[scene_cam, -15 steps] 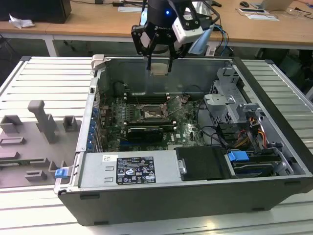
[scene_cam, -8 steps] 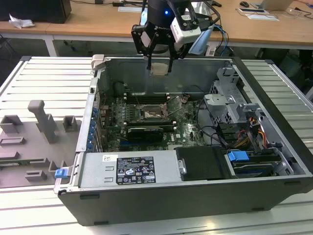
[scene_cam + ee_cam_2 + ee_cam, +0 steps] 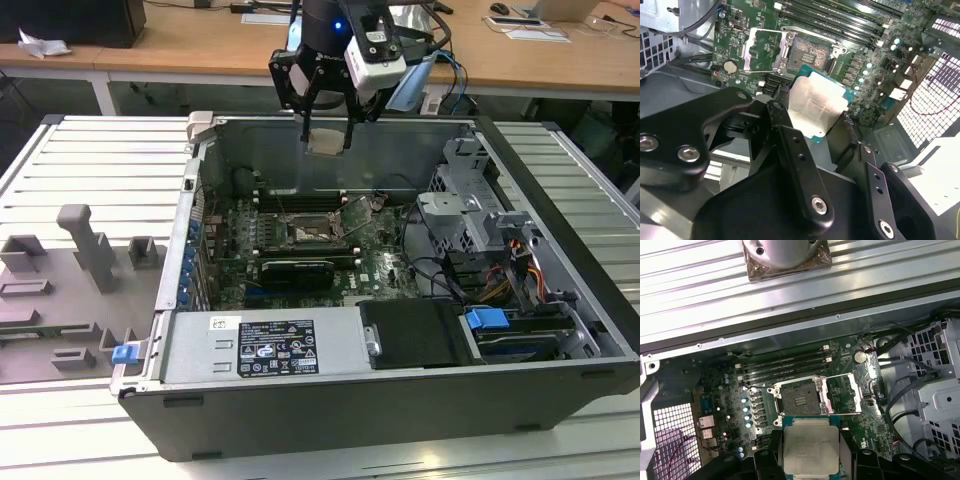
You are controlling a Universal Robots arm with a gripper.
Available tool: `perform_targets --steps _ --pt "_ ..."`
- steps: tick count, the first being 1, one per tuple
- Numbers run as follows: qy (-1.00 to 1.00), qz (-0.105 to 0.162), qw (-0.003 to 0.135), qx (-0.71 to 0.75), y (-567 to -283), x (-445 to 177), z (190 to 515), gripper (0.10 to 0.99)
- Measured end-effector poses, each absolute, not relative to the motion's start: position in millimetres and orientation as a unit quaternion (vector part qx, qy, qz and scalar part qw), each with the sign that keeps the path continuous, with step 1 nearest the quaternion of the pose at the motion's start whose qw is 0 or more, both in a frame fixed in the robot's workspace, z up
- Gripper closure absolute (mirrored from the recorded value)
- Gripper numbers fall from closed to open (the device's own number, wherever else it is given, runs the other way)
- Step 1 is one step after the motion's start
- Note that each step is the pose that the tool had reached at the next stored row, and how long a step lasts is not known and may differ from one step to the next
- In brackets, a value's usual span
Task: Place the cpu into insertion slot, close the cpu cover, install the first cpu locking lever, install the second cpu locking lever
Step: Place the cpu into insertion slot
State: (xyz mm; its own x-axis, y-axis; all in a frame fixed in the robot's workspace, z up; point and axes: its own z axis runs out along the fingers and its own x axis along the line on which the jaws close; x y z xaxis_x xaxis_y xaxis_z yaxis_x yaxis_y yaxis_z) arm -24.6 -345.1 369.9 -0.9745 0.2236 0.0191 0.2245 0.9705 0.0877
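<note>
The black two-finger gripper [image 3: 326,140] is clamped on opposite edges of the flat square cpu [image 3: 810,449] with a pale silver-grey metal top. The cpu is held well above the square dark insertion slot [image 3: 799,397] in the green circuit board [image 3: 720,390]. The thin silvery hinged cpu cover [image 3: 842,392] lies swung open just beside the insertion slot.

Matt black pincer [image 3: 815,112]; cpu [image 3: 811,447] top dull grey metal; cpu cover [image 3: 856,390] shiny bare metal.
</note>
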Motion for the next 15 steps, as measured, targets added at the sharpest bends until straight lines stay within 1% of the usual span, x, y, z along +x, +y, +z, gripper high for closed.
perform_targets --steps 7,15 --pt "-0.990 -0.045 0.004 -0.131 -345.5 -24.5 368.0 0.545" --pt "-0.982 -0.045 0.001 -0.185 -345.5 -24.6 367.6 0.545"
